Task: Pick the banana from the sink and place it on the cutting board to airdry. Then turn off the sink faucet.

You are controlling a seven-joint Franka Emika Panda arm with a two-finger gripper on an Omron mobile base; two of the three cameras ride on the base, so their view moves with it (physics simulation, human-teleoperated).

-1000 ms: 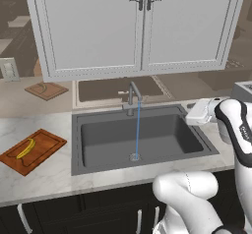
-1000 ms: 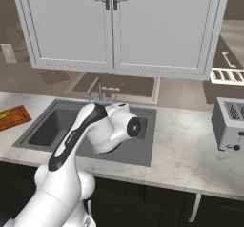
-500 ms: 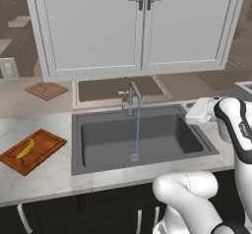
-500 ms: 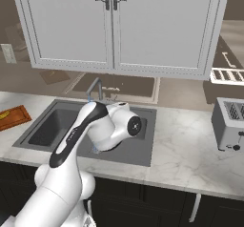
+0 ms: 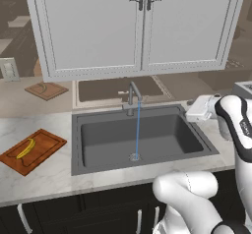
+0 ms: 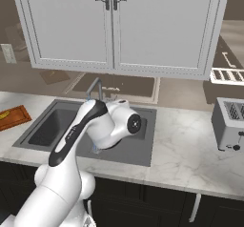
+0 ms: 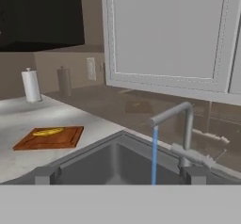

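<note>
A small yellow banana (image 5: pixel 25 148) (image 7: pixel 48 132) lies on the reddish-brown cutting board (image 5: pixel 42 154) (image 7: pixel 66 139) on the counter left of the sink (image 5: pixel 98 134) (image 7: pixel 106 164). The sink faucet (image 5: pixel 133 96) (image 7: pixel 187 124) (image 6: pixel 95 88) stands at the basin's back rim. A thin blue stream of water (image 5: pixel 137 130) (image 7: pixel 154 155) runs from its spout to the drain. My gripper (image 7: pixel 119 175) (image 5: pixel 194 114) hangs over the sink's right rim and faces left toward the faucet. It is open with nothing between its fingertips (image 7: pixel 44 175).
A smaller tan reflection of the cutting board shows in the backsplash. A paper towel roll (image 7: pixel 31 85) stands far left. A toaster (image 6: pixel 232 124) sits on the counter right of the sink. White wall cabinets (image 5: pixel 142 26) hang above the faucet.
</note>
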